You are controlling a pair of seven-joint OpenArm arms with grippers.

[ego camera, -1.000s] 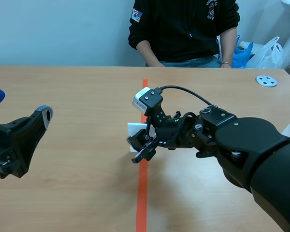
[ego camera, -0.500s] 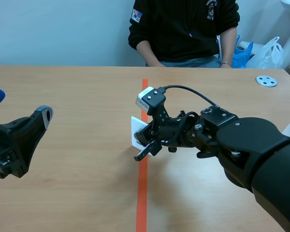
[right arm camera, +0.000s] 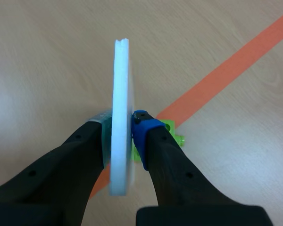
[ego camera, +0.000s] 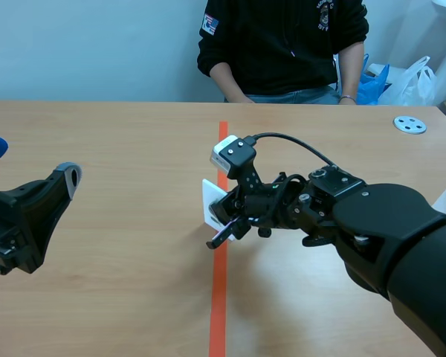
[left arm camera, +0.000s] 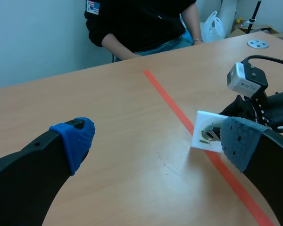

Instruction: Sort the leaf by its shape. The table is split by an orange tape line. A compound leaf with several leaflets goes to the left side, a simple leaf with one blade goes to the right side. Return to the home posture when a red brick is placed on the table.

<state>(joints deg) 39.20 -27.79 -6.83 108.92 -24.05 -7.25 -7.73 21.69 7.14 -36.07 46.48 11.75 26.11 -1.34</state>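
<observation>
Robot lab (tape-marked table (ego camera: 126, 156)).

Person (ego camera: 282, 44), plastic bag (ego camera: 412, 80), grey disc (ego camera: 409, 124)

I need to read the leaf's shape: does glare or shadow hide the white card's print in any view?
Left wrist view: no glare; the flat white square card faces the camera, evenly lit, its greenish print partly behind the right end effector. Right wrist view: only the card's edge shows. Scene view: no print discernible, faint shadow on the wooden table beneath.
</observation>
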